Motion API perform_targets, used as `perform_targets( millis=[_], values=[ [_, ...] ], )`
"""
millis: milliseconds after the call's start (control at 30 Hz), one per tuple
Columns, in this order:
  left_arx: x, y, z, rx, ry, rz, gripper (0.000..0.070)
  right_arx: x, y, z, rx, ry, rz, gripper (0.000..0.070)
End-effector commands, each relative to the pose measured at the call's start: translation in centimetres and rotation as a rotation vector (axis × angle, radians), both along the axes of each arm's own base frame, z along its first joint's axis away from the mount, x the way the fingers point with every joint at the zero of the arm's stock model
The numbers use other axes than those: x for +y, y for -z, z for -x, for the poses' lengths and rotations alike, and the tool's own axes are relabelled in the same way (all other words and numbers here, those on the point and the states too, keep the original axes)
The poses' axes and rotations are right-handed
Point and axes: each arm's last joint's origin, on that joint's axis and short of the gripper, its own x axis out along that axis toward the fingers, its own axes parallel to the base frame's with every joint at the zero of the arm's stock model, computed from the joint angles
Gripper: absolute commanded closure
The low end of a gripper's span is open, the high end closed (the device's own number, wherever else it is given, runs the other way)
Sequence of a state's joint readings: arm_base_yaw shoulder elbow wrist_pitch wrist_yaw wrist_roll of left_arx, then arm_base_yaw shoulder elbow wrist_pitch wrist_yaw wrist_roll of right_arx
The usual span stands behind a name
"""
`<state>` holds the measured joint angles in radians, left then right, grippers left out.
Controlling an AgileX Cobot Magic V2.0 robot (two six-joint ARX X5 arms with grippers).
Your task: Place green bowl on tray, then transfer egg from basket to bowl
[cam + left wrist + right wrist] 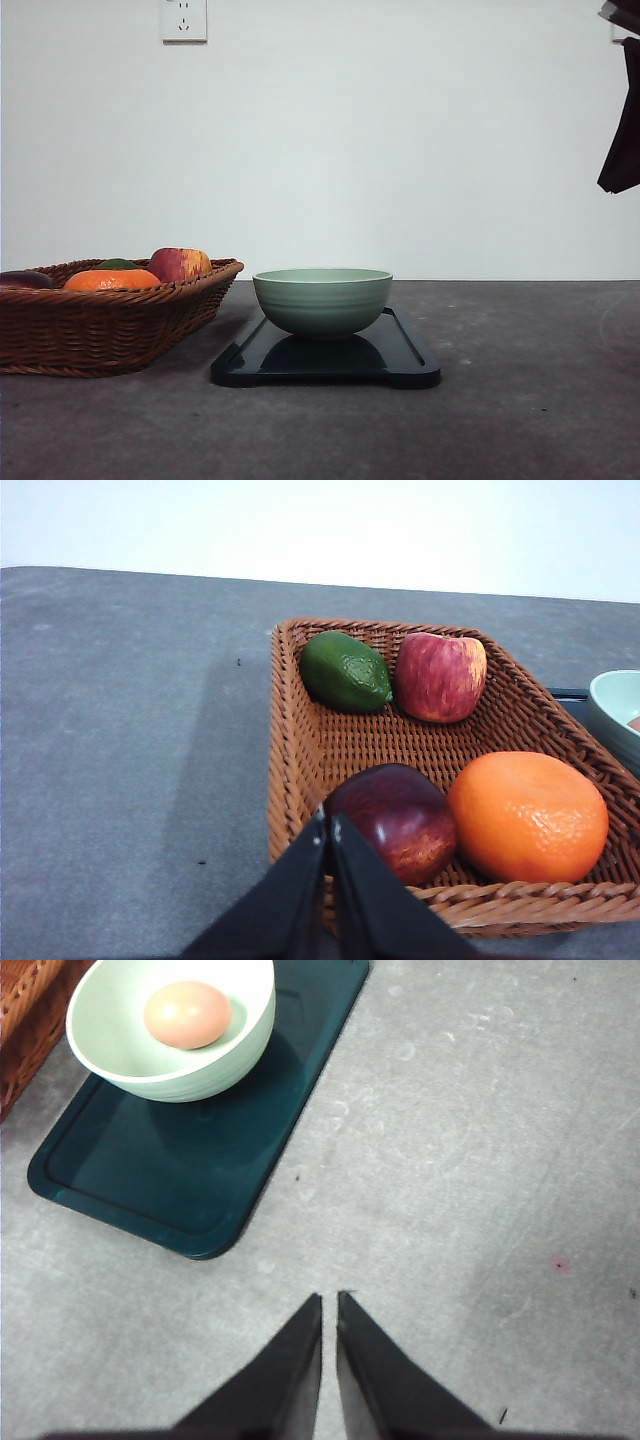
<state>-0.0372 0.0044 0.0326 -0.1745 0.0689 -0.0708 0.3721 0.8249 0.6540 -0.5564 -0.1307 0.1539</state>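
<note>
The green bowl is sitting on the dark tray, and the egg is lying inside it, so both steps are looking finished. The left tool is hanging over the near rim of the wicker basket, its fingers pressed together and holding nothing, just beside the dark red apple. The right tool is hovering above bare worktop near the tray's corner, likewise pinched closed and empty.

Little is likely to go wrong now. The main risk is the left tool dipping and catching the braided rim or nudging the dark apple, which could drag the basket toward the tray. A careless sweep by the right tool could knock the tray and set the egg rolling in the bowl.

The worktop is showing as dull grey and faintly mottled. Behind it a plain white wall is carrying a socket.
</note>
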Motion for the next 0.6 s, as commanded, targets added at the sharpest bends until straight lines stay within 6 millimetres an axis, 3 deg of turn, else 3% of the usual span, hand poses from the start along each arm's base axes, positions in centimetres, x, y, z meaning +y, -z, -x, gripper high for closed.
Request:
perform_targets(
  millis=[0, 167, 367, 567],
  values=[
    [0.0, 0.5, -0.1, 0.002, -0.002, 0.001, 0.0700, 0.1, -0.3, -0.1, -0.016, -0.007, -0.002, 0.0682],
    [0.0, 0.5, -0.1, 0.002, -0.002, 0.001, 0.0700, 0.1, -0.3, -0.1, -0.017, -0.007, -0.001, 0.0682],
    [0.0, 0.5, -0.1, 0.002, -0.002, 0.001, 0.0700, -0.9, -0.7, 0.7, -0.266, 0.029, 0.125, 0.0682],
    [0.0, 0.5, -0.1, 0.002, -0.002, 0.001, 0.0700, -3.2, 2.8, 2.5, -0.480, 0.176, 0.091, 0.0682]
  ],
)
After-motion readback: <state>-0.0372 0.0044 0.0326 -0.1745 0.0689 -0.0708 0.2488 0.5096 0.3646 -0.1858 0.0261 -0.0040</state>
